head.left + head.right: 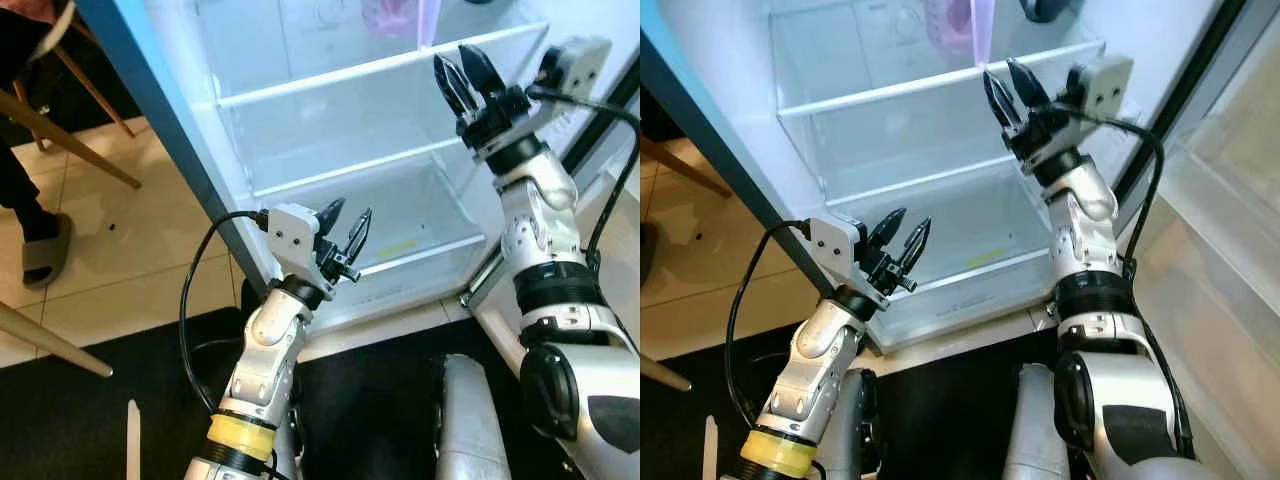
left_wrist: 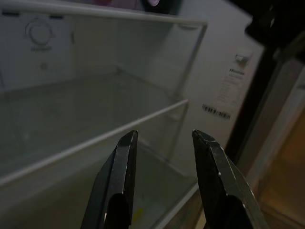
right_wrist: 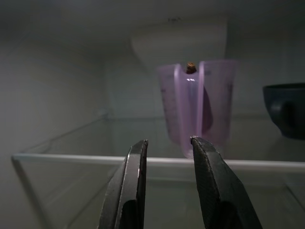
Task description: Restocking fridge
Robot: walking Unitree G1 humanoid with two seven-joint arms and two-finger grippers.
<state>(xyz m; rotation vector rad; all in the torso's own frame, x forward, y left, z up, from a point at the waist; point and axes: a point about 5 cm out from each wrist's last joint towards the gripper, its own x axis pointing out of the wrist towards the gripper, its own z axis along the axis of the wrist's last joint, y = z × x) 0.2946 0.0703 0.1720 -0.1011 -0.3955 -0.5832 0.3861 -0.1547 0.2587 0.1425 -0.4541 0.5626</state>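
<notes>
Both arms of the robot reach into an open white refrigerator [image 1: 330, 180] with clear glass shelves. The right gripper [image 1: 1012, 88] is raised to the front edge of the upper glass shelf [image 1: 890, 93], its two black fingers slightly parted and holding nothing. Just beyond it on that shelf stands a translucent lilac plastic jug [image 3: 198, 107], cut off at the top in the head views, with something dark inside that is too blurred to identify. Beside the jug sits a dark round bowl [image 3: 285, 109], only partly in frame. The left gripper [image 1: 345, 232] hangs lower, before the clear bottom drawer [image 1: 420, 215], fingers apart and empty. At the far left, a person's sandalled foot [image 1: 42, 250] stands on the pale tiled floor [image 1: 130, 250].
</notes>
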